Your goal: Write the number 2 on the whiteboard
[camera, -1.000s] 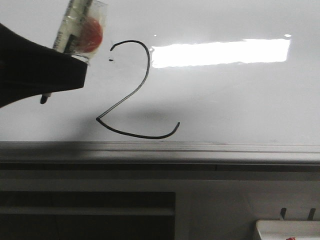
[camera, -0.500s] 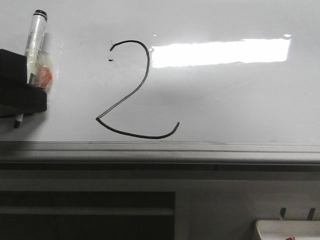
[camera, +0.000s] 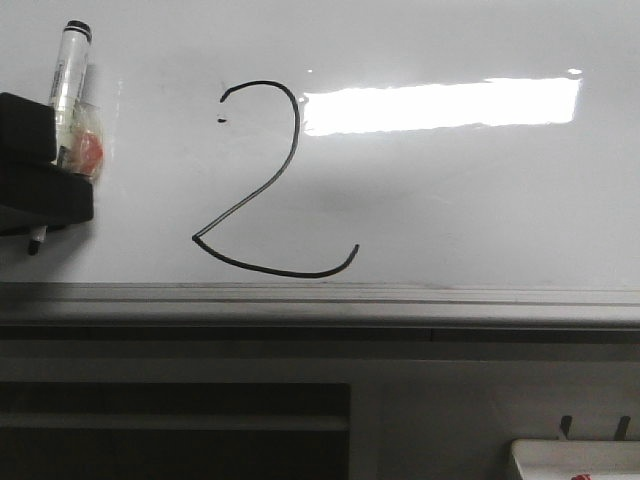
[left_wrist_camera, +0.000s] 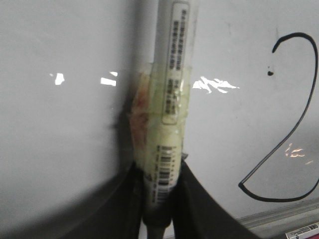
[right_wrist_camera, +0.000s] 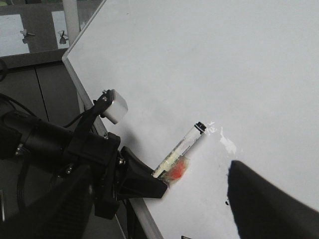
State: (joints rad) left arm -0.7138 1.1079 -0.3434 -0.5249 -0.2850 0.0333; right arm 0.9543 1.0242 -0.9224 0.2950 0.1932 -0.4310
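Note:
The number 2 (camera: 246, 196) is drawn in thin black line on the whiteboard (camera: 450, 200), with a tiny dot by its hooked top. In the left wrist view the number 2 (left_wrist_camera: 279, 200) lies off to the side of the marker. My left gripper (camera: 60, 170) is at the board's left edge, shut on a white marker (camera: 70, 80) wrapped in yellowish tape with an orange-red patch. The cap end points up and the dark tip (camera: 35, 243) sticks out below. Its jaws pinch the marker (left_wrist_camera: 167, 124) low on the barrel. My right gripper (right_wrist_camera: 159, 199) is open and holds nothing.
A grey metal rail (camera: 320, 300) runs along the board's near edge. Below it are a cabinet front with a dark opening (camera: 170, 430) and the corner of a white tray (camera: 575, 460). The left arm (right_wrist_camera: 45, 144) reaches in past the board's edge.
A second ago the left gripper with the marker hung large and tilted just left of the 2. It has since moved left and stood the marker upright, and has barely moved in the last half second.

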